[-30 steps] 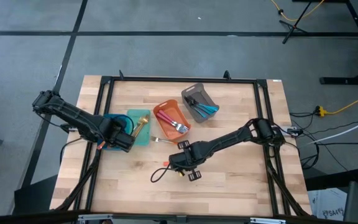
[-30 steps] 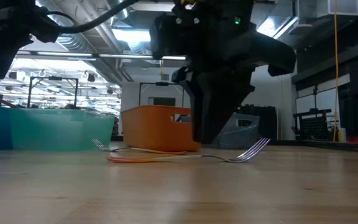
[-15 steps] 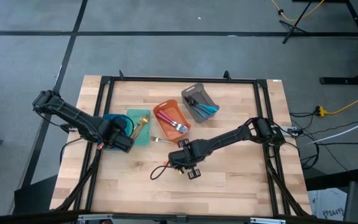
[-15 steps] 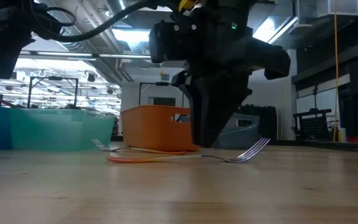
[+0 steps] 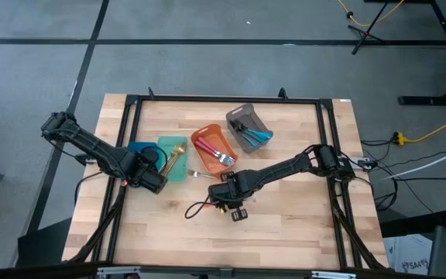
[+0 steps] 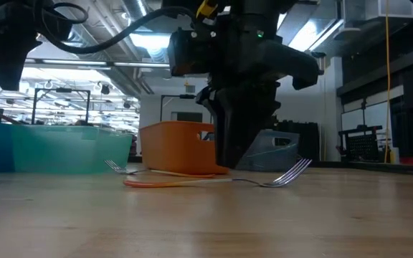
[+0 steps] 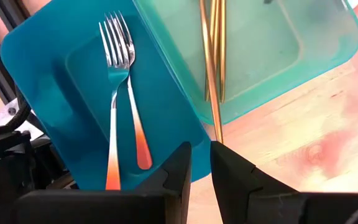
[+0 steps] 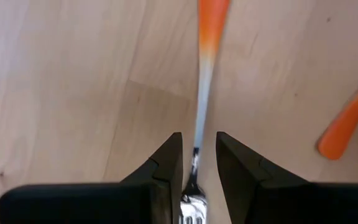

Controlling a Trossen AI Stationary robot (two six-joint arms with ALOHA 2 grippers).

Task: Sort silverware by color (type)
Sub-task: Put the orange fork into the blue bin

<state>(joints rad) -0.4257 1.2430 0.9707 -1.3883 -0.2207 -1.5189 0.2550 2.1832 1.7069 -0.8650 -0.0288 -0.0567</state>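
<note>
We see the right pincer (image 5: 224, 198) low over the middle of the worktop (image 5: 285, 225), its two fingers (image 8: 166, 168) standing a little apart on either side of an orange-handled fork (image 8: 202, 93) that lies flat on the wood. In the right wrist view the fork's long axis runs straight away from the pincer: its neck sits between the fingers and its orange handle points away from them. We cannot tell whether the fingers touch the neck. A second orange handle (image 8: 345, 121) lies on the wood just beside it, at an angle. From the low view the fork (image 6: 264, 179) rests with its tines curling up at the picture's right and its handle stretching toward the orange bin (image 6: 181, 147).

The left pincer (image 5: 152, 180) hovers by the near edge of the blue bin (image 7: 36, 56), fingers nearly together with a narrow gap and nothing between them. Two orange-handled forks (image 7: 126, 106) lie side by side in that bin, tines pointing away from the pincer. Gold utensils (image 7: 213, 56) lie lengthwise in the adjoining teal bin (image 7: 303, 50), one handle sticking out over its rim. Pink-handled pieces (image 5: 215, 151) lie in the orange bin, blue-handled ones (image 5: 255, 138) in the grey bin (image 5: 246, 116).
</note>
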